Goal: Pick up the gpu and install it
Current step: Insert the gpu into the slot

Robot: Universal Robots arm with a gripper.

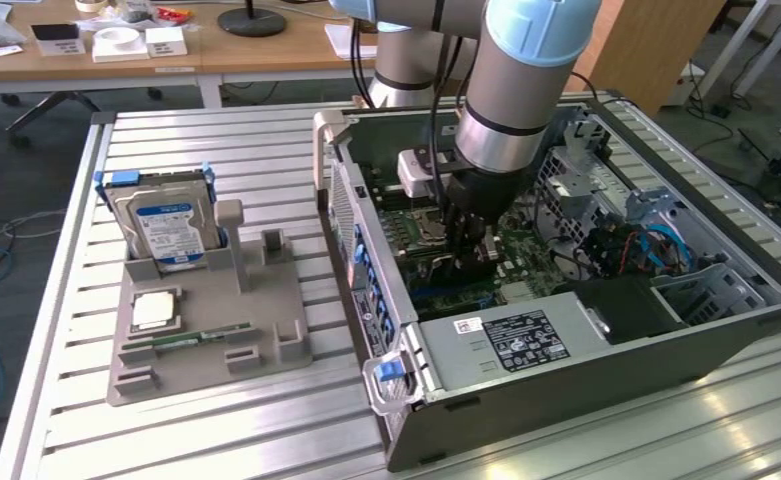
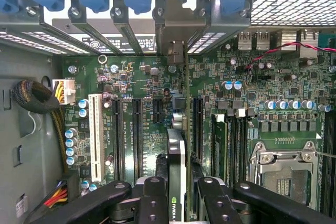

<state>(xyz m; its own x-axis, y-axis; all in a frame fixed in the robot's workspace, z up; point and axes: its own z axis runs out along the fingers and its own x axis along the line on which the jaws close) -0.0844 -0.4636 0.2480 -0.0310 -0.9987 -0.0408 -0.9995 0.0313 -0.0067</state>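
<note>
Already inside the open PC case (image 1: 710, 330), the gripper (image 2: 177, 195) is clamped on the gpu (image 2: 177, 156), held edge-on between its fingers (image 2: 153, 198) directly above the motherboard (image 2: 142, 129). Card's long axis runs along the expansion slots, its metal bracket end (image 2: 176, 51) toward the rear slot openings with blue clips; it looks lined up over one dark slot, whether seated I cannot tell. Counts: one arm, one gpu, one white slot (image 2: 96, 135). On the holder (image 1: 203, 340) outside: one hard drive (image 1: 163, 225), one RAM stick (image 1: 201, 338).

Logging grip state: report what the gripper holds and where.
The gripper holds the gpu by its upper edge, card edge-on above the motherboard slots.
</note>
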